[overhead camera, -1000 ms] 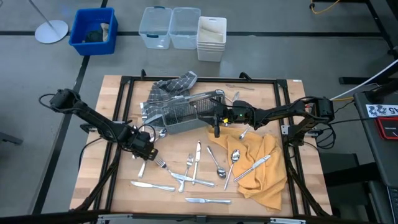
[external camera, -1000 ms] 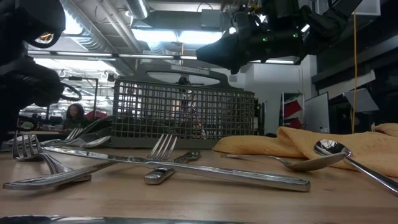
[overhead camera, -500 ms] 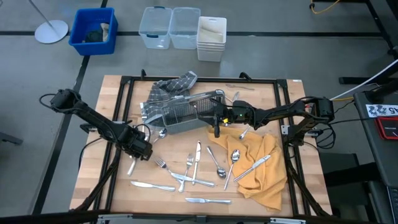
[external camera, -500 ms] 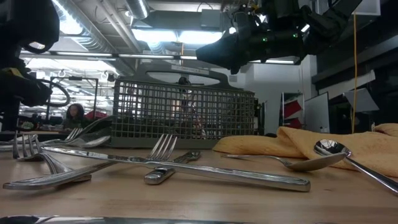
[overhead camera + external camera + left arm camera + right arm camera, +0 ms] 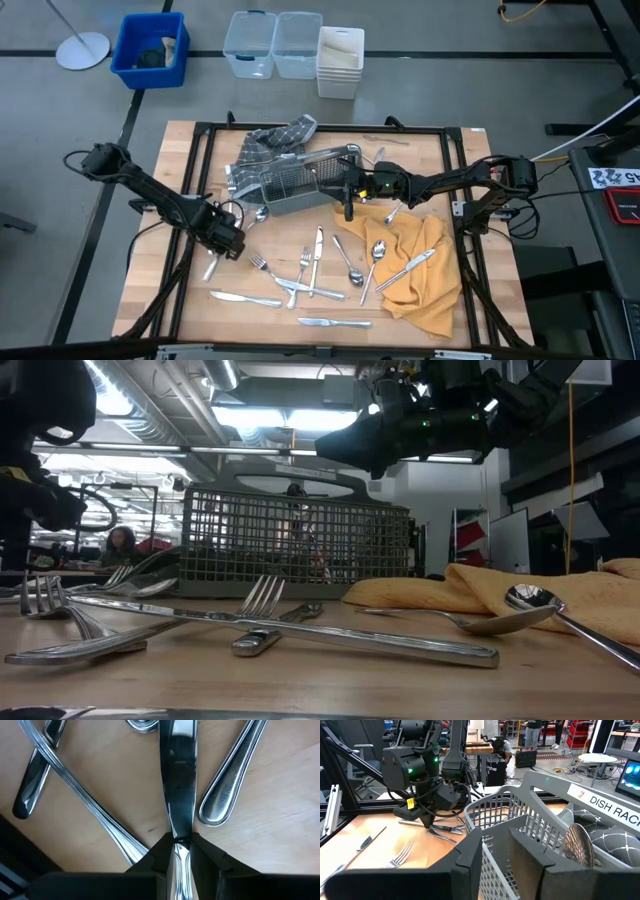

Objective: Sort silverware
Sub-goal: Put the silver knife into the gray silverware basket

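Observation:
My left gripper (image 5: 230, 243) points down near the table's left side, shut on a silver knife (image 5: 179, 780). One end of the knife (image 5: 211, 268) sticks out toward the near edge. Several forks, spoons and knives (image 5: 305, 280) lie flat on the wood, and more lie on an orange cloth (image 5: 410, 270). The grey wire-mesh caddy (image 5: 295, 185) sits mid-table, with its mesh wall in the low view (image 5: 300, 550). My right gripper (image 5: 346, 190) reaches level to the caddy's right end and is shut on it. My left gripper pinches the knife between its two fingers where blade meets handle (image 5: 180, 841). It comes from above and pointing down, with the fingers across the knife. The blade runs out level over the wood. I cannot tell whether it is clear of the table. My right gripper has one finger (image 5: 470, 860) outside the caddy's mesh end wall (image 5: 494, 862) and the other finger (image 5: 532, 855) inside. It comes level from the table's right. The caddy's underside rests on the table.
A grey checked cloth (image 5: 278, 138) lies behind the caddy at the far side. A black frame (image 5: 200, 180) runs around the tabletop. On the floor beyond stand a blue bin (image 5: 150, 48), two clear tubs (image 5: 272, 42) and a white one (image 5: 340, 60).
My left gripper has tipped and rolled slightly without leaving its place. The knife in it has swung, its near end going toward the table's left edge.

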Motion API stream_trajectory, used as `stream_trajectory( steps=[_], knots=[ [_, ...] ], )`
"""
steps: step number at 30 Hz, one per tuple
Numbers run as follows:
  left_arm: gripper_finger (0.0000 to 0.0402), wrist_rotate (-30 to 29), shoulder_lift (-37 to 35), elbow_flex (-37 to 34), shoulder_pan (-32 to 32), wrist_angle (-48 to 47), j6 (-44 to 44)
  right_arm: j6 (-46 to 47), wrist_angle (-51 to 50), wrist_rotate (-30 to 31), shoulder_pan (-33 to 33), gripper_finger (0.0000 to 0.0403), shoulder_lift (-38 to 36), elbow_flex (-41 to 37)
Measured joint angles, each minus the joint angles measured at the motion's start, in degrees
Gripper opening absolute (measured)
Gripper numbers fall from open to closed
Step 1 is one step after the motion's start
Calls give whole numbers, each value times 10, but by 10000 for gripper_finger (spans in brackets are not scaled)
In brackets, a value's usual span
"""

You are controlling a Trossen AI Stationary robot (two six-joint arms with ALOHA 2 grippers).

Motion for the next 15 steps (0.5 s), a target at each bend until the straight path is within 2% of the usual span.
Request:
stream_trajectory(
  steps=[7,11,15],
  knots=[
    [36,3,27,3,0,-3,-1,0,0,0,0,96,0,0],
    [14,2,21,2,0,-2,-5,0,1,0,0,96,0,0],
    [12,-1,4,-1,0,0,-8,0,1,0,0,96,0,0]
  ],
)
